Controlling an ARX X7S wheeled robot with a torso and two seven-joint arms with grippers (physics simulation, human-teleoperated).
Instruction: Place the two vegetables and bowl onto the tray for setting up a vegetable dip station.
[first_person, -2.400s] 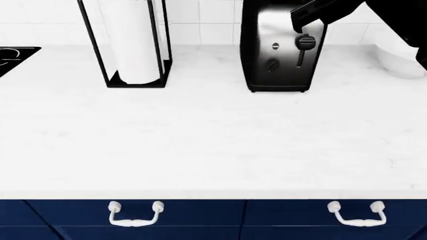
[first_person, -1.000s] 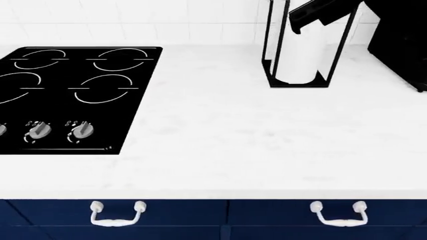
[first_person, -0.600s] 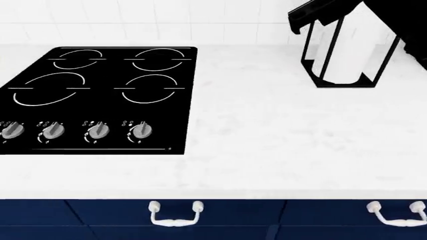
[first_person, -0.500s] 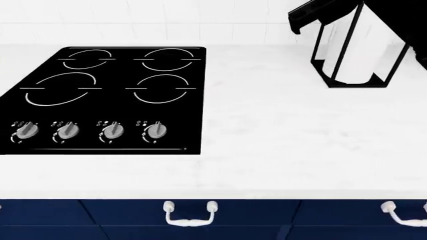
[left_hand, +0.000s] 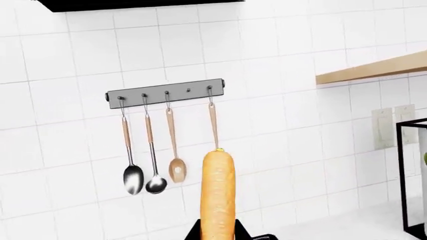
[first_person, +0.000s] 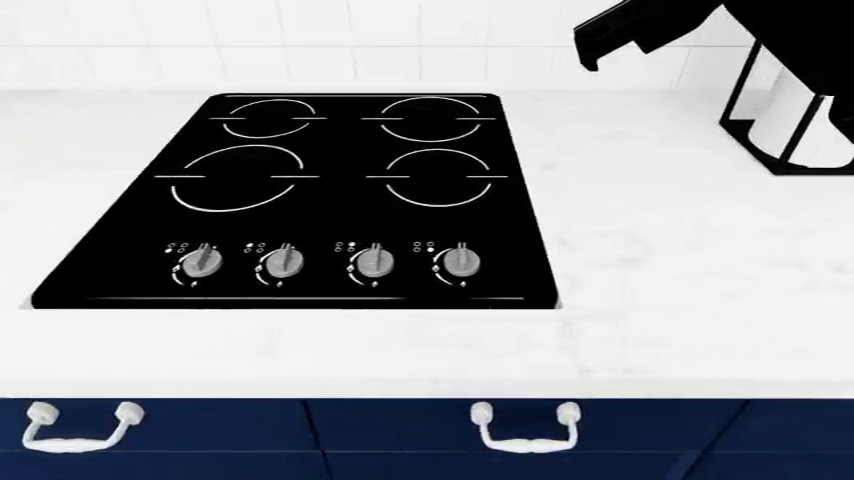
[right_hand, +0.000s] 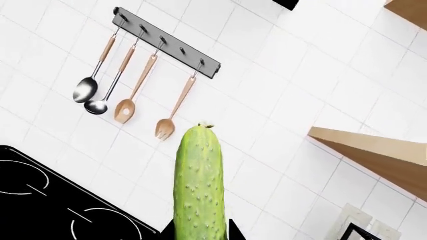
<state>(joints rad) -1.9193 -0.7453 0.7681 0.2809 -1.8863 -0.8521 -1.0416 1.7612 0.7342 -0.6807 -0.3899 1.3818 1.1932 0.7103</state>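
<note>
In the left wrist view my left gripper (left_hand: 219, 233) is shut on the small orange carrot (left_hand: 218, 192), which sticks out from the jaws in the air before a tiled wall. In the right wrist view my right gripper (right_hand: 199, 232) is shut on the bumpy green cucumber (right_hand: 199, 182), held above the stovetop's edge. In the head view only a black arm part (first_person: 641, 25) shows at the top right. The white bowl and the black tray are out of view.
A black stovetop (first_person: 307, 200) with white rings and several knobs lies in the white counter (first_person: 667, 260). A paper-towel holder (first_person: 794, 110) stands at the far right. A utensil rail (left_hand: 165, 92) hangs on the wall and a wooden shelf (right_hand: 373, 150) juts out.
The head view has swung left along the counter: the toaster left the view, the paper-towel holder slid to the right edge, and the stovetop came to the middle. The arm part kept its place.
</note>
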